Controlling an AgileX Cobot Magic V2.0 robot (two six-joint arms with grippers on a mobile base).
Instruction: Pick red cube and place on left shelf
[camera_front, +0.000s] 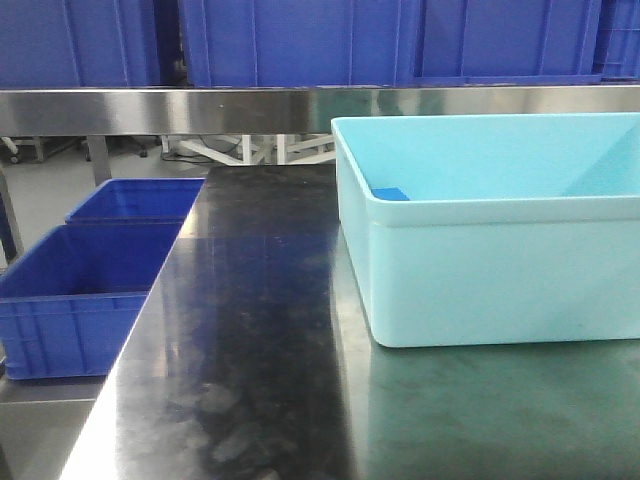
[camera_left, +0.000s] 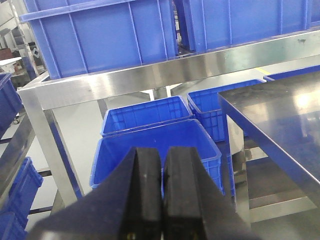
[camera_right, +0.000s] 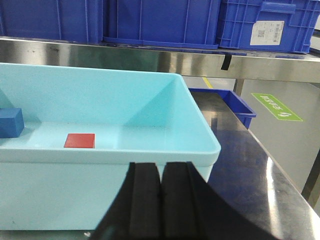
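We see the right fingers pressed together on nothing, in front of the cyan tub. The left fingers are likewise closed and empty, left of the worktop, with low crates ahead of them. The red cube is small, plain and matte. It lies flat on the tub floor, close to the near wall. Its top looks square, so we find no long axis, and its edges run parallel to the tub walls. A blue block sits apart to its left. Past the worktop's far edge, the shelf rail carries large upper crates.
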